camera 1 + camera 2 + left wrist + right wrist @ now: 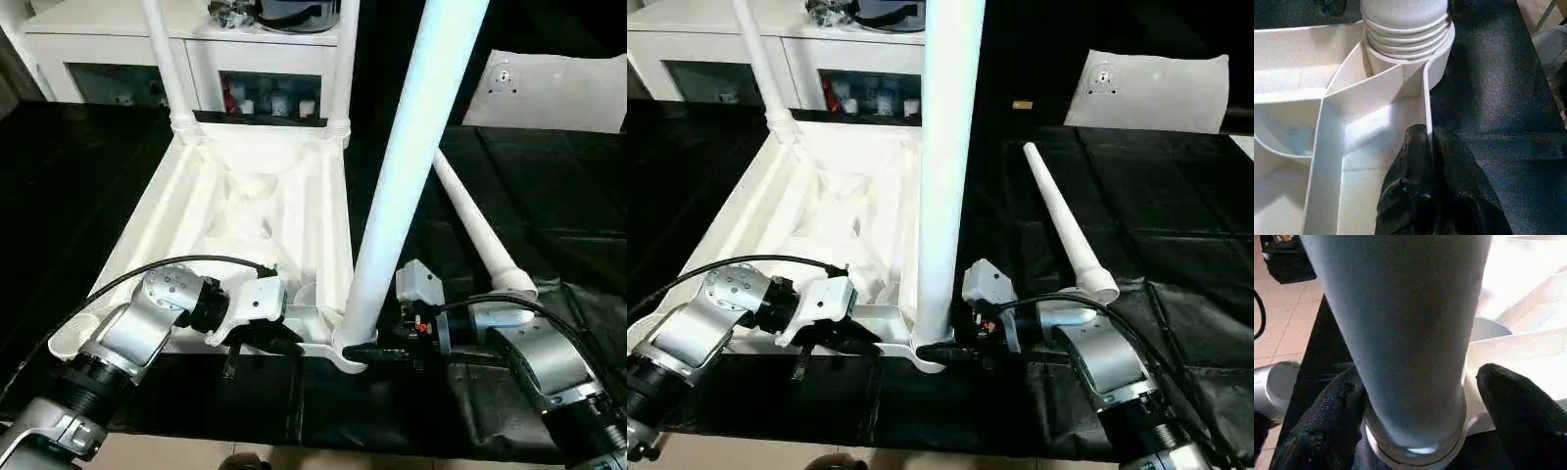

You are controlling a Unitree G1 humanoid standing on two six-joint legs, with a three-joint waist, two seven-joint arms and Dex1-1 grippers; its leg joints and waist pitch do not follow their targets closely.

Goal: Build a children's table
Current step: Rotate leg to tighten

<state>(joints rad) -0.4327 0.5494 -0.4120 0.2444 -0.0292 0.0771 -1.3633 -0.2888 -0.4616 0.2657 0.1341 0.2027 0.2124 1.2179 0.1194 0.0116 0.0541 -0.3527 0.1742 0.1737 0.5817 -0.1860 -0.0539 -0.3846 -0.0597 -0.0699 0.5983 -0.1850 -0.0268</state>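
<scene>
The table top (pixel 245 196) lies upside down on the black cloth (pixel 549 176), with three legs standing in corner sockets: two at the far corners and one leg (pixel 407 166) at the near corner, right between the two grippers. The left gripper (pixel 1425 147) is clamped on the top's rim wall just beside that socket, while the right gripper (pixel 1415 396) has its fingers apart on either side of the leg's base. I judge it about three-quarters done: the fourth leg (pixel 1068 225) lies loose on the cloth beyond the right gripper, and the near socket on the left gripper's outer side is empty.
</scene>
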